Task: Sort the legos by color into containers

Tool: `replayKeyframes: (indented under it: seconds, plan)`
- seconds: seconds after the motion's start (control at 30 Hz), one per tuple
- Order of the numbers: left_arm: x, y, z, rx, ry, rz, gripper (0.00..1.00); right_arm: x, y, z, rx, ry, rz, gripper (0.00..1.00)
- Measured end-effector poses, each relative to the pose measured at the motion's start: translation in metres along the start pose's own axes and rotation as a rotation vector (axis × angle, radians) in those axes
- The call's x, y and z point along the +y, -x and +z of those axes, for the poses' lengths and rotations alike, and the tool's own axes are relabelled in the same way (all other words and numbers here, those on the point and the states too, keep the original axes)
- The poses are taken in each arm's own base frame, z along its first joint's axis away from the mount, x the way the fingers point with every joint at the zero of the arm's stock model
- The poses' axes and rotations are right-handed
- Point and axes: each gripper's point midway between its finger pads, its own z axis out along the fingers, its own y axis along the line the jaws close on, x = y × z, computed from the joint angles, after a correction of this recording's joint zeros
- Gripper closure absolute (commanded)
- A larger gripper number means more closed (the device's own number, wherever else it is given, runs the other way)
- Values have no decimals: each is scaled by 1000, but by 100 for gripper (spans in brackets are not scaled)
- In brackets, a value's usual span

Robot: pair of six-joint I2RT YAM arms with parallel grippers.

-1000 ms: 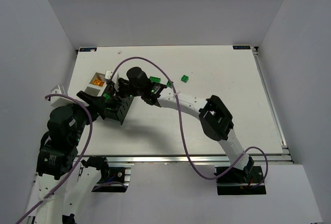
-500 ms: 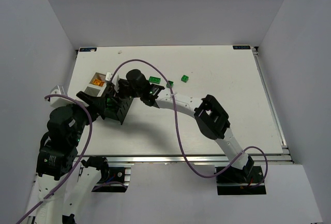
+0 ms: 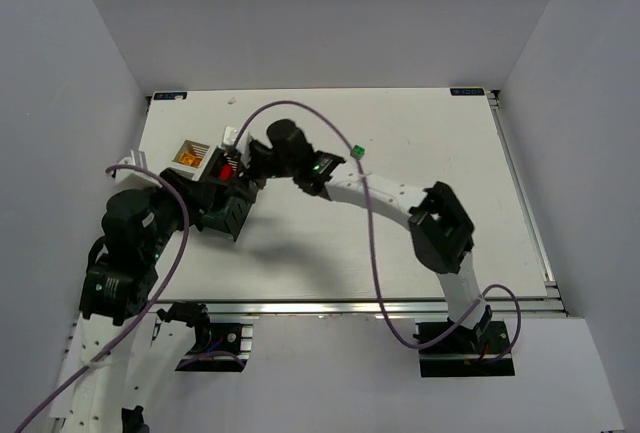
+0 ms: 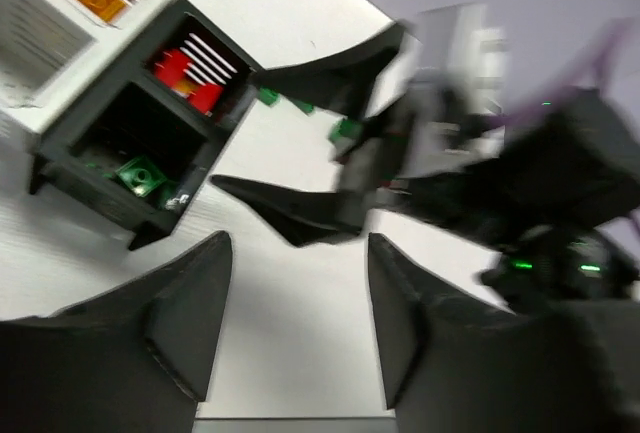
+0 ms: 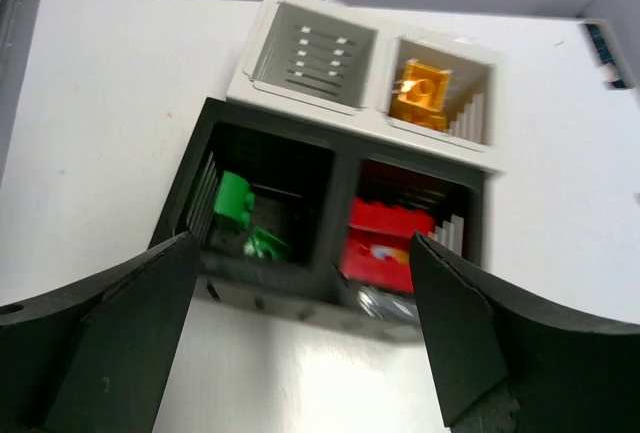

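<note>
Directly above the black container, the right gripper hangs spread; inside, 1 green lego lies lengthwise toward the white container; left gripper likewise spread.

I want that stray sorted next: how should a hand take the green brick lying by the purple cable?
Probably from straight above, pinching two opposite side walls of the green brick: it lies low on the table with its sides free; mind the purple cable beside it.
</note>
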Motion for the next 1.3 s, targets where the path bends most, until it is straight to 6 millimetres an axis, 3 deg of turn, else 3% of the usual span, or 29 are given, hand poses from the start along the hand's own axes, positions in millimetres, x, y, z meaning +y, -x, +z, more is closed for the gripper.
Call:
replayKeyframes:
  seconds: [0.1, 0.23, 0.33, 0.43, 0.6, 0.73, 0.83, 1.03, 1.2, 1.3]
  plan:
    - [-7, -13, 17, 69, -31, 3, 47, -19, 26, -49, -34, -6, -31, 15]
    - [-11, -32, 41, 160, -56, 5, 50, -63, 51, -135, -89, -56, -36, 38]
    - [-18, -38, 57, 203, -80, 10, 47, -93, 46, -193, -84, -118, -4, 54]
    - [-24, -45, 72, 248, -105, 19, 42, -97, 21, -230, -44, -133, 79, 64]
    - [-44, -58, 99, 316, -147, 56, 35, -74, -37, -260, 53, -110, 268, 60]
    - [-71, -80, 115, 383, -195, 125, 32, -55, -69, -280, 107, -117, 386, 28]
    - [-86, -100, 132, 428, -214, 174, 31, -50, -75, -296, 115, -147, 412, 22]
    - [-75, -123, 171, 472, -154, 264, 30, -59, -73, -330, 100, -234, 413, 22]
    - [-70, -132, 202, 481, -127, 350, 30, -58, -94, -344, 125, -264, 458, 28]
    - [-66, -140, 224, 496, -108, 400, 31, -52, -107, -347, 147, -260, 486, 36]
